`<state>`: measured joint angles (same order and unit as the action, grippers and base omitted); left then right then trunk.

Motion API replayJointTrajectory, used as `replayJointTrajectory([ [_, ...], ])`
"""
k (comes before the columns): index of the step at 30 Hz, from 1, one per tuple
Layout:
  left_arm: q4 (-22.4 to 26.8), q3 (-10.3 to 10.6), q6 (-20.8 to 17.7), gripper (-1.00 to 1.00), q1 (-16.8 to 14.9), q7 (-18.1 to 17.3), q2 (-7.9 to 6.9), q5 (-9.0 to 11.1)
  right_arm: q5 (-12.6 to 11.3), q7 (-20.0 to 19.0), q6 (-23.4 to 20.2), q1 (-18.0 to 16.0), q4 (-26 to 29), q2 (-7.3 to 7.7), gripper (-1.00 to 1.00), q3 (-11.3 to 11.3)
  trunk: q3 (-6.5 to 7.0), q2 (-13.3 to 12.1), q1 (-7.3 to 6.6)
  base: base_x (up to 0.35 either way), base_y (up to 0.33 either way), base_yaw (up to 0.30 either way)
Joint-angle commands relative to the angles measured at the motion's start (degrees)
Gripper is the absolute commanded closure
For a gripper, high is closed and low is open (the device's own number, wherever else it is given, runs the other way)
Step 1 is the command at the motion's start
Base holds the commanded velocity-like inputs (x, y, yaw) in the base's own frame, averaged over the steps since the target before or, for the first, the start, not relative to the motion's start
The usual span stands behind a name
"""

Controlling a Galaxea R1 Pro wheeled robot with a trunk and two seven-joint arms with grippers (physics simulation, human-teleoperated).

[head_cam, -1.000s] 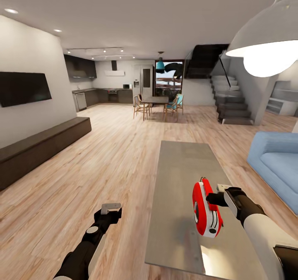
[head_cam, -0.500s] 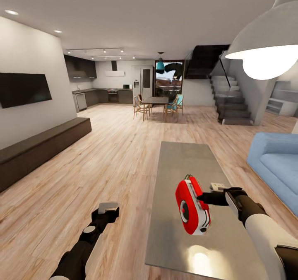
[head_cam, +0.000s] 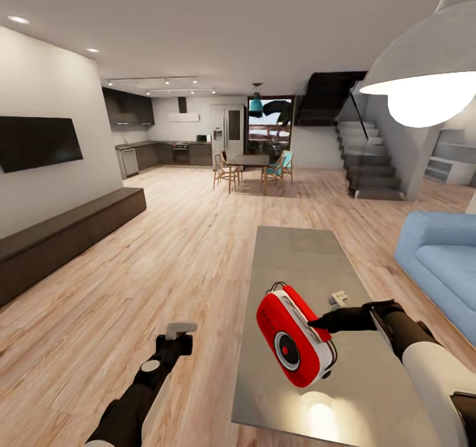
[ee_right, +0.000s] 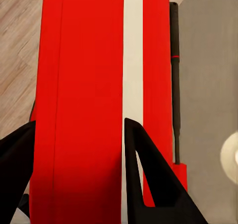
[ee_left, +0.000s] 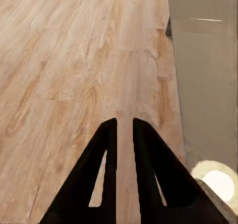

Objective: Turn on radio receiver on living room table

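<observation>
The right gripper [head_cam: 318, 323] has the radio [head_cam: 292, 335] pinched across its body and held up over the near end of the desk [head_cam: 297, 255], not resting on it. In the right wrist view the fingers [ee_right: 146, 177] straddle the red shell [ee_right: 82, 105] with its white trim stripe, so it's clamped on. My guess for the tilt: the face with the round dial is angled toward the left arm and the head camera, so the dial is out in the open for a poke or twist.

The left gripper [head_cam: 177, 334] hangs low over the wood floor [head_cam: 152, 255] just beside the desk edge, fingers [ee_left: 110, 149] nearly together with only a slim gap, holding nothing. It reads as the free hand for the switch, though it's well apart from the radio.

Further back are a blue sofa [head_cam: 439, 262] and a dark dining table [head_cam: 248, 161].
</observation>
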<state>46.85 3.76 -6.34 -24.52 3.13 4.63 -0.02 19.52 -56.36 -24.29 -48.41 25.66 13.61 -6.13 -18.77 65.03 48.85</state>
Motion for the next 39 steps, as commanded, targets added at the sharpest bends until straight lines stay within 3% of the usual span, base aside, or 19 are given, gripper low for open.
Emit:
replayJointTrajectory([
  [1, 0.01, 1.13, -0.63, 1.0, 0.0, 0.01, -0.01, 0.03, -0.35, -0.08, -0.07, -0.01, 0.02, 0.03, 1.0, -0.12, 0.0, 0.0, 0.0, 0.0, 0.0, 0.0],
  [3, 0.8, 2.39, -3.67, 1.0, 0.0, 0.03, 0.13, 0.11, -0.41, -0.07, -0.01, -0.01, 0.03, 0.07, 1.0, -0.16, 0.0, 0.0, 0.0, 0.0, 0.0, 0.0],
  [4, 3.77, 2.77, -7.08, 1.0, 0.0, 0.08, 0.19, 0.1, -0.43, -0.04, 0.01, -0.01, 0.03, 0.09, 1.0, -0.23, 0.0, 0.0, 0.0, 0.0, 0.0, 0.0],
  [7, 7.7, 3.69, -9.62, 1.0, 0.1, 0.08, 0.14, 0.0, -0.45, 0.32, 0.03, -0.01, 0.03, 0.09, 1.0, -0.27, 0.0, 0.0, 0.0, 0.0, 0.0, 0.0],
  [8, 8.44, 5.64, -10.72, 1.0, 0.14, 0.06, 0.17, -0.04, -0.45, 0.47, 0.03, -0.01, 0.02, 0.07, 1.0, -0.28, 0.0, 0.0, 0.0, 0.0, 0.0, 0.0],
  [11, 9.06, 16.11, -15.18, 1.0, 0.17, 0.04, 0.38, 0.07, -0.45, 0.6, 0.03, -0.01, 0.01, 0.02, 1.0, -0.28, 0.0, 0.0, 0.0, 0.0, 0.0, 0.0],
  [12, 9.14, 22.18, -17.34, 1.0, 0.17, 0.04, 1.29, 0.12, -0.45, 0.59, 0.03, -0.01, 0.03, 0.01, 1.0, -0.28, 0.0, 0.0, 0.0, 0.0, 0.0, 0.0],
  [15, 8.39, 26.72, -18.67, 1.0, 0.17, -0.08, 3.65, 0.11, -0.53, 0.27, 0.03, -0.01, 0.02, 0.01, 1.0, -0.28, 0.0, 0.0, 0.0, 0.0, 0.0, 0.0],
  [16, 6.06, 27.92, -18.95, 1.0, 0.17, -1.49, 5.37, 0.0, -0.59, 0.1, 0.03, -0.01, 0.01, 0.01, 1.0, -0.28, 0.0, 0.0, 0.0, 0.0, 0.0, 0.0],
  [20, 0.46, 28.9, -19.11, 1.0, 0.17, -8.06, 5.37, -0.38, -0.69, -0.04, 0.03, -0.01, 0.01, 0.01, 1.0, -0.31, 0.0, 0.0, 0.0, 0.0, 0.0, 0.0],
  [23, -0.95, 29.1, -19.18, 1.0, 0.12, -10.54, 5.37, -0.41, -0.75, -0.06, 0.03, -0.02, 0.02, -0.02, 1.0, -0.24, 0.0, 0.0, 0.0, 0.0, 0.0, 0.0],
  [30, -0.89, 29.21, -19.18, 1.0, 0.0, -11.12, 5.37, -0.27, -0.96, -0.48, 0.01, -0.01, -0.04, -0.5, 1.0, 0.02, 0.0, 0.0, 0.0, 0.0, 0.0, 0.0],
  [35, 2.45, 29.27, -19.23, 1.0, 0.0, -11.93, 5.37, -0.31, -0.79, -5.45, -0.05, -0.01, -0.08, -0.99, 1.0, 0.13, 0.0, 0.0, 0.0, 0.0, 0.0, 0.0],
  [39, 3.58, 29.28, -20.99, 1.0, -0.06, -12.27, 5.37, -0.27, -0.73, -6.74, -0.12, -0.01, -0.08, -1.04, 1.0, 0.15, 0.0, 0.0, 0.0, 0.0, 0.0, 0.0],
])
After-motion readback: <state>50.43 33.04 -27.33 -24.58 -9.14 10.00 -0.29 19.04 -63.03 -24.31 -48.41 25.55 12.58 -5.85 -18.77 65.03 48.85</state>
